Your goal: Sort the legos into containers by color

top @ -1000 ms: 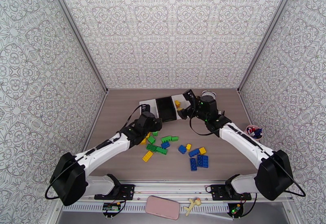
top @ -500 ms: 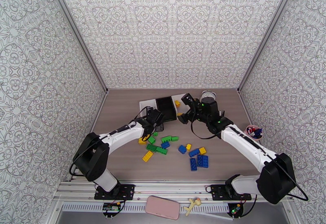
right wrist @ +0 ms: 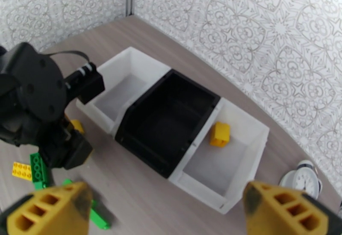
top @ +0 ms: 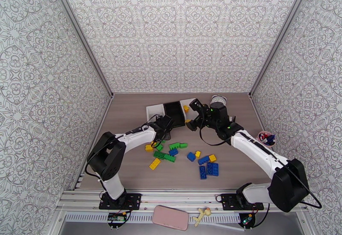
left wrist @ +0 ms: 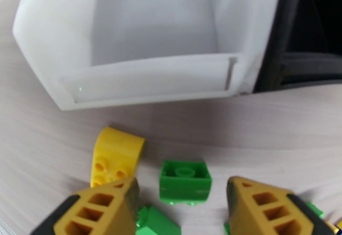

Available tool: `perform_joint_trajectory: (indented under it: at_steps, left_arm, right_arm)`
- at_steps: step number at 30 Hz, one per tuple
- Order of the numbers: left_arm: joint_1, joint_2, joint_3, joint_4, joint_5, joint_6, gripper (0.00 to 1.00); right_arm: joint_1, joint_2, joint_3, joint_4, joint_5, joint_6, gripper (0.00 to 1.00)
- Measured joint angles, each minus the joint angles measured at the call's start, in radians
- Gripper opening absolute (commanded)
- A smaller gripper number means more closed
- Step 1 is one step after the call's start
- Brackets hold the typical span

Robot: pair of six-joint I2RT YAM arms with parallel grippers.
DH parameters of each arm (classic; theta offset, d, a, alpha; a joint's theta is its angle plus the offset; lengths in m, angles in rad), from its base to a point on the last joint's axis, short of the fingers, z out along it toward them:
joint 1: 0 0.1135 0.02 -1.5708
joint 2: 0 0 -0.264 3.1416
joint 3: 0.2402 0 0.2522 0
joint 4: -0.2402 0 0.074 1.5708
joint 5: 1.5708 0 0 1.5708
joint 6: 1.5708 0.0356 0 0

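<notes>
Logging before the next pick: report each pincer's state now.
Left pincer: open, its fingers either side of a green square lego, not gripping it.
Right pincer: open wide, holding nothing.

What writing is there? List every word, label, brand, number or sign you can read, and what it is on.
No text can be read in these pictures.
Clock: the marks on its face are too blurred to read.
White bin: the label slot on its front wall shows no writing.
Circuit board below the table edge: any print is too small to read.
</notes>
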Motion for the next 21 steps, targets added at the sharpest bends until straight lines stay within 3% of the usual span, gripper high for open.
perform_joint_trajectory:
  at_steps: [13, 21]
  left_arm:
    - [0.003, 0.044, 0.002, 0.019, 0.011, -0.004, 0.33]
    - [0.003, 0.031, -0.001, 0.025, 0.011, -0.008, 0.31]
  right_arm:
    - [0.000, 0.003, 0.000, -0.007, 0.000, 0.000, 0.97]
    - [0.000, 0.000, 0.000, -0.008, -0.003, 0.001, 0.97]
